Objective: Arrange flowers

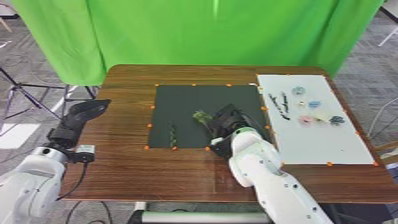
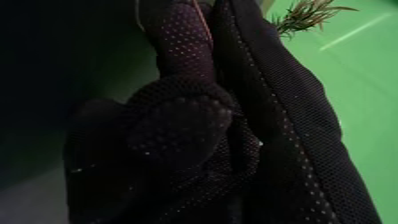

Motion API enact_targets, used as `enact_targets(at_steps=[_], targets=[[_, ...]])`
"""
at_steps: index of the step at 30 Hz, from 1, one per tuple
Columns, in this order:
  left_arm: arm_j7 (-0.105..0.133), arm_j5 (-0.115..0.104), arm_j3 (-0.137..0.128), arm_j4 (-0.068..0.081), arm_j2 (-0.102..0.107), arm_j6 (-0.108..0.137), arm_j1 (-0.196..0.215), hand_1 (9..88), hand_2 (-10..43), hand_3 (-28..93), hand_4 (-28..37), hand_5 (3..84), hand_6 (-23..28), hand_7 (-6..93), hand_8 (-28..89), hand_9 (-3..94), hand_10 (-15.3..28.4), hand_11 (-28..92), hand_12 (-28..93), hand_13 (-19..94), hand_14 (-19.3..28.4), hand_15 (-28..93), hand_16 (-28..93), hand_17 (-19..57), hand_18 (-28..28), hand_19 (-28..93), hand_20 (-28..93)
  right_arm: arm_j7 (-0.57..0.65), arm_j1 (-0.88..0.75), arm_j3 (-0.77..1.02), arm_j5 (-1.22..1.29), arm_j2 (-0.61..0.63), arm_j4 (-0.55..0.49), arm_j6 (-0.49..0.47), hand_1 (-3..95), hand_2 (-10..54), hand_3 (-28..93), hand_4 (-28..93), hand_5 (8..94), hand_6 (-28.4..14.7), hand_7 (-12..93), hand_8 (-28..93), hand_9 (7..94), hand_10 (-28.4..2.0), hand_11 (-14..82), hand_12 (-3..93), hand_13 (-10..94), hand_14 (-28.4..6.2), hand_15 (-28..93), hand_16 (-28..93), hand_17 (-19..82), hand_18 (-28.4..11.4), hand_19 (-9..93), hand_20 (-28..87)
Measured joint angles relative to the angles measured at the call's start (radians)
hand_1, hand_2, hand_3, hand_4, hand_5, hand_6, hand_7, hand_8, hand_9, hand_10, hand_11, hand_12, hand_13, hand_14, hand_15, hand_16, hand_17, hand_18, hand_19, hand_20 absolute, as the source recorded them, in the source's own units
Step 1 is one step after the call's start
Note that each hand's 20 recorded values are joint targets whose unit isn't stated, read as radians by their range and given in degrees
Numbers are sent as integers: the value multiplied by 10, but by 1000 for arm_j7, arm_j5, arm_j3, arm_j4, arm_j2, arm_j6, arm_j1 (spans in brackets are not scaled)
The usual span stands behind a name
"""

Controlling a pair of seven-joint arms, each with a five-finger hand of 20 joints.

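Head view: at nine o'clock of the dark mat (image 1: pixel 178 102), the left hand (image 1: pixel 82 114) is seen at the edge of the desk (image 1: pixel 133 177), its fingers straight. A thin leafy stem (image 1: pixel 173 135) is laid at the mat's seven o'clock. Near the mat's centre, a green sprig (image 1: pixel 202 117) is held by the right hand (image 1: pixel 233 120), its fingers curled. At three o'clock, dark twigs (image 1: pixel 279 107) and small flower heads (image 1: pixel 306 119) are placed on the white board (image 1: pixel 324 147).
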Motion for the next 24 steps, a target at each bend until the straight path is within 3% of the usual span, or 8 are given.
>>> enact_targets(at_steps=[16, 24], targets=[[-13, 3, -3, 1, 1, -24, 0, 272, 9, 639, -202, 395, 56, 102, -60, 335, 122, 148, 102, 256, 138, 55, -6, 14, 79, 16, 107, -1, -16, 14, 14, -3, -19, 25, 607, -94, 431, -33, 779, -71, 260, 131, 937, -124, 315, 203, 937, -21, 563, 174, 786, -39, 819, 371], [-15, 5, -2, 3, 2, -37, -6, 274, 7, 638, -202, 394, 56, 102, -60, 333, 122, 147, 103, 256, 139, 55, -6, 14, 79, 15, 107, -2, -20, 15, 14, -4, -22, 18, 527, -95, 498, -58, 763, -73, 243, 126, 937, -124, 301, 210, 937, -20, 556, 175, 783, -37, 811, 382]])
